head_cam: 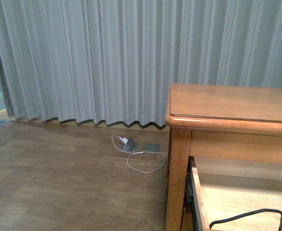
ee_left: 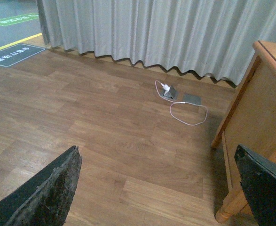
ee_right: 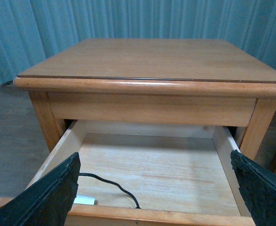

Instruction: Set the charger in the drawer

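Charger [ee_right: 83, 199] lay inside the open drawer [ee_right: 175, 175]. Only a sliver of its white block showed at the drawer's near corner in the right wrist view, and its black cable [ee_right: 110, 184] curled across the pale wood floor of the drawer.

Furthest left, the left gripper [ee_left: 156, 153] hung over bare floorboards with its fingers spread wide and nothing between them. It seemed to be parked aside because it had no part in this step. Further along, near the curtain [head_cam: 107, 57], a white plug [head_cam: 126, 142] with a thin white cord [head_cam: 145, 166] lay on the floor beside a flat grey item [head_cam: 151, 147]. These were well apart from the dresser [head_cam: 227, 103] and were not the task's concern.

To the right, the drawer stood pulled out under the dresser top, and a loop of the black cable was visible in it from the front. The right gripper [ee_right: 155, 157] hovered above the drawer, fingers splayed and empty, which suggests the load had been let go. I judged that the placing was essentially complete. Shutting the drawer might be all that was left, if it was required at all.
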